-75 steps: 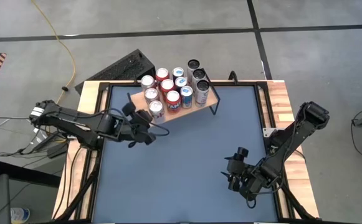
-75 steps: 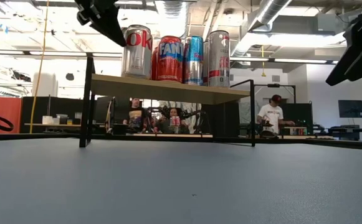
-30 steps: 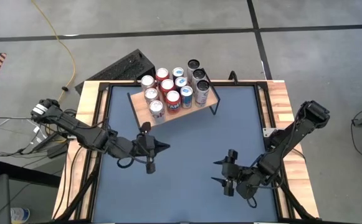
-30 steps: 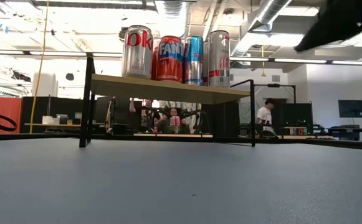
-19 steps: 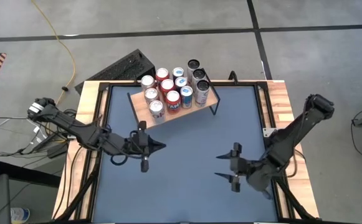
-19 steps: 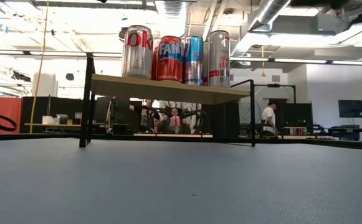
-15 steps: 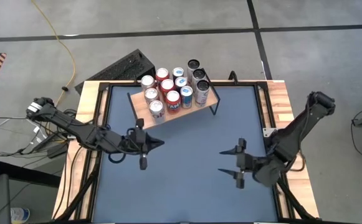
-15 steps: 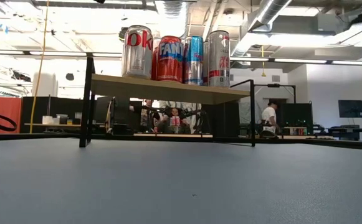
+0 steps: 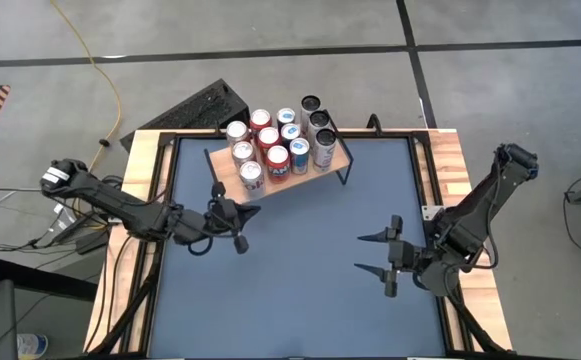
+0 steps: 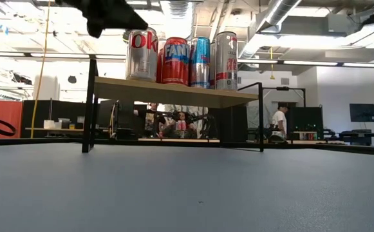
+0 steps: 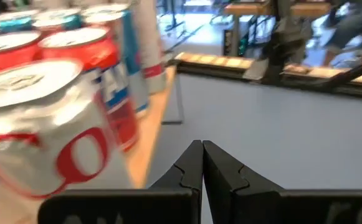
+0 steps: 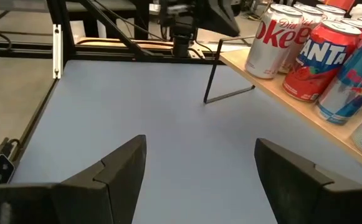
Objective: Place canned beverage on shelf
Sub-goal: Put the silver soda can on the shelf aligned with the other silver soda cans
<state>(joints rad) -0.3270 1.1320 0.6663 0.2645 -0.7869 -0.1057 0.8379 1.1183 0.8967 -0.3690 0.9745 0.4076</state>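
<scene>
Inspection of the shelf: it stands at the far middle of the tabletop, its wooden board carrying about a dozen cans in close rows; the Diet Coke can occupies the near-left corner, upright and beside a red can; in the low view the same Diet Coke can stands squarely on the board, not held by anything.

Left gripper: fingers pressed together, nothing between them; in the left wrist view the closed tips point past the shelf's corner, the silver can large at the side of that picture; compared with the views of a moment ago, this gripper has swung back up toward the shelf's near-left corner and now shows in the low view as a dark shape above and left of the cans; it is near the Diet Coke can but apart from it.

Right gripper: fingers spread wide, empty; over the last seconds it has risen higher above the tabletop and turned to face left, well apart from the shelf.

No loose can is visible on the tabletop; judgement: the placement appears complete; the one concern is the closed left gripper passing close to the corner can, which a careless sweep could topple.
</scene>
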